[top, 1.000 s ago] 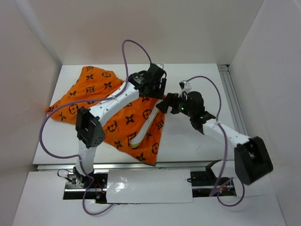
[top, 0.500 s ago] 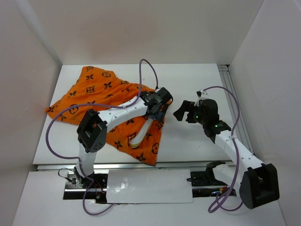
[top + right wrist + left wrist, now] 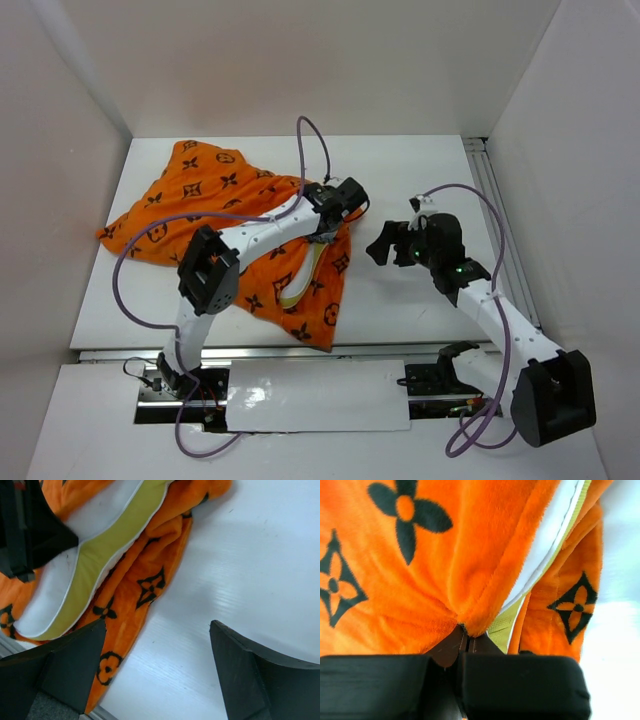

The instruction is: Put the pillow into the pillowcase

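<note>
The bright orange plush pillowcase (image 3: pixel 205 200), printed with dark brown flower, star and circle motifs, lies crumpled across the left half of the white table (image 3: pixel 420 165). The soft white pillow (image 3: pixel 298 283) with its pale yellow seam sits inside the case at its near right end. From overhead only a narrow strip of it shows at the case's opening.

The left gripper (image 3: pixel 335 208) is at the far end of that strip, on the right-hand edge of the case, with its jaws pinched together on a raised fold of the orange fabric. In the left wrist view the cloth bunches right at the gripper's tips, and the pillow's white face and yellow seam lie just to the right of the pinch, tucked under the lifted fabric.

The right gripper (image 3: pixel 385 243) hangs over bare table just beside the case's right edge — apart from it, jaws spread wide, holding nothing. In the right wrist view its two fingers (image 3: pixel 65 670) frame bare tabletop, with case and pillow off to the left.
</note>
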Controlling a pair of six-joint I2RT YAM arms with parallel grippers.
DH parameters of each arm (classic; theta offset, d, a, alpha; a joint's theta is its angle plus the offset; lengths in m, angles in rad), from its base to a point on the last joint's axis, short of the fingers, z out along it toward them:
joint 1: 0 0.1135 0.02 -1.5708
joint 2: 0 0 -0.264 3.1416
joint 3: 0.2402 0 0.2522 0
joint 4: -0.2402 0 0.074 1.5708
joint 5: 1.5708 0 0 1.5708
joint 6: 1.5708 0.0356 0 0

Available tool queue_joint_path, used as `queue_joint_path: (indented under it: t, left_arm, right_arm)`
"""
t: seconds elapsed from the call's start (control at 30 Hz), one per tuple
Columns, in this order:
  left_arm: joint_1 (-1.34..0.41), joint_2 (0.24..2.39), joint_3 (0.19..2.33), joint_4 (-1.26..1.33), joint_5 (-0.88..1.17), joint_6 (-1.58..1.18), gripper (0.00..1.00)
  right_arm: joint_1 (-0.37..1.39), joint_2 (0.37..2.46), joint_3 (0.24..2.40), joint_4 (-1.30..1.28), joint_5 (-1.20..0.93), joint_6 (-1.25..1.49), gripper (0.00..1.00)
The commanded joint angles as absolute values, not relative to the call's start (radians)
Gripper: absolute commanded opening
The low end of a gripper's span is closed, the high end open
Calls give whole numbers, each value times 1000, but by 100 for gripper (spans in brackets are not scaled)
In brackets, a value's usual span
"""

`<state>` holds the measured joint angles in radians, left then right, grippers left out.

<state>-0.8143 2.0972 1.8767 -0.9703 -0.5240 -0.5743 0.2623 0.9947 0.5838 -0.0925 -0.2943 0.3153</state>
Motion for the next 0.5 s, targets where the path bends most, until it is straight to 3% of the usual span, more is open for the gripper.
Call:
queue_joint_path:
  t: [0.0,0.07,0.1,0.23,0.3,0.47]
  left_arm:
    - [-801,1978,1934,-991,-600,-591,0]
    - [-801,1924,1934,-976,-615,-577,0]
    - [-801,1898,1934,-947,-615,-562,0]
    - [-801,1829,1934,-934,-614,-538,0]
    - [-801,1816,1934,-934,-603,-529,0]
    - [-801,1825,1944,-953,-603,-548,0]
  right_arm:
    - [305,997,583,-83,-285,279,90]
    - [342,1028,592,-45,-285,322,88]
    - [359,1037,592,-26,-285,339,78]
    - [446,1087,594,99,-200,412,69]
    - [500,1135,607,165,-152,448,59]
    - [558,1340,684,233,-86,518,59]
